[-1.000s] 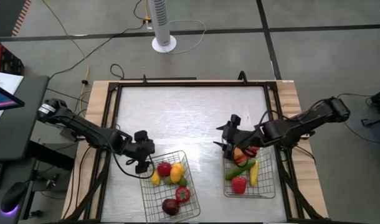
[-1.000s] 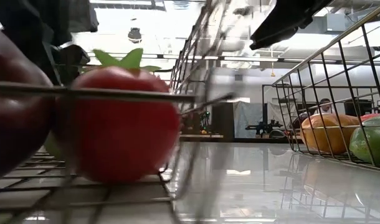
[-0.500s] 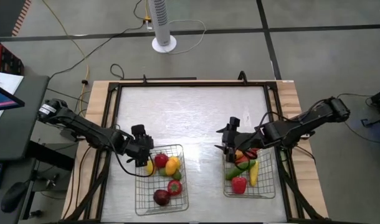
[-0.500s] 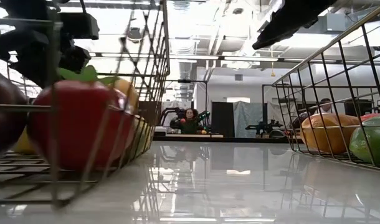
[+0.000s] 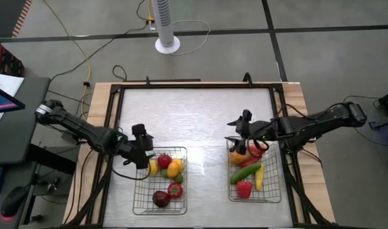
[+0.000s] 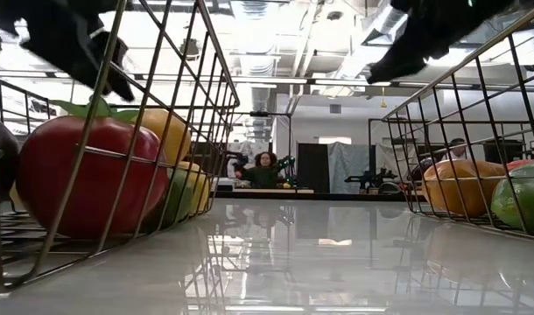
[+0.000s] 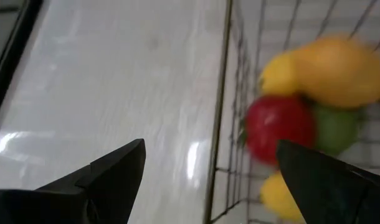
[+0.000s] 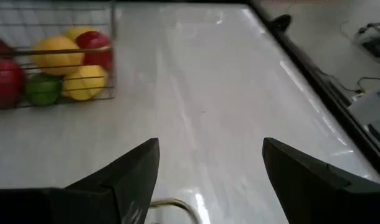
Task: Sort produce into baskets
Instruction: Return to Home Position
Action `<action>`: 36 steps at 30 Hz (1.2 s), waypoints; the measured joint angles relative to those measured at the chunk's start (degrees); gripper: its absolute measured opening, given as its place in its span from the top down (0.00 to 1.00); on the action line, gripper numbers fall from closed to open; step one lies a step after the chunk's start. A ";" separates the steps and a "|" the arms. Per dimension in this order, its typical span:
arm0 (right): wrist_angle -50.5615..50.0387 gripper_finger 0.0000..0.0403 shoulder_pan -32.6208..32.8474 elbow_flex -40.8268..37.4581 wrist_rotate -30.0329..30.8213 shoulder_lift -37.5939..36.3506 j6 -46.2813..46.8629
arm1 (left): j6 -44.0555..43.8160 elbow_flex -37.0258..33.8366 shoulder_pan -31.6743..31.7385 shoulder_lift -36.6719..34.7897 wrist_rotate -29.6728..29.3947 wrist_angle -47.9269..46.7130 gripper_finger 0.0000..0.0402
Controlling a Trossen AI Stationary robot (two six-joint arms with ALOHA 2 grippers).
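A: Where is the left gripper (image 5: 142,151) sitting?
B: Lower left of centre in the high view, just beside the upper left corner of the left basket (image 5: 186,186). Its fingers are spreading wide in the left wrist view, gripping nothing. Can't tell if it's touching the wire.
A: And the right gripper (image 5: 241,129)?
B: It's hovering right of centre, by the upper left corner of the right basket (image 5: 280,186). Its fingers are spread too, and it's carrying nothing. In the low view it's hanging at the upper right, above the mesh.
A: What's lying in the left basket?
B: A red tomato (image 5: 163,161), a yellow lemon (image 5: 152,168), an orange-yellow piece (image 5: 175,168), a green round piece (image 5: 179,179), another red piece (image 5: 175,190) and a maroon piece (image 5: 160,199) at the lower edge.
A: And the right one?
B: An orange piece (image 5: 237,156), red chilies (image 5: 255,152), the green cucumber (image 5: 245,172) lying diagonally, a long yellow piece (image 5: 259,177) and a red piece (image 5: 244,188).
A: Anything in the background?
B: A person (image 6: 265,169) is sitting far off behind the table (image 5: 194,114) in the low view.
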 joint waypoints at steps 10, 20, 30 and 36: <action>13.83 0.23 -7.37 -14.81 -5.33 -15.45 -1.64 | 4.06 -10.14 -2.12 -20.44 -5.17 14.90 0.14; 14.76 0.23 -18.92 -21.90 -17.09 -25.69 -2.49 | 4.36 -22.57 3.57 -42.36 -7.20 19.78 0.14; 15.81 0.23 -31.24 -25.67 -25.37 -33.80 -2.09 | 5.47 -29.49 9.91 -54.66 -9.39 28.84 0.14; 15.93 0.23 -34.66 -29.57 -26.88 -39.94 -2.40 | 5.93 -30.03 10.44 -57.24 -10.23 29.26 0.14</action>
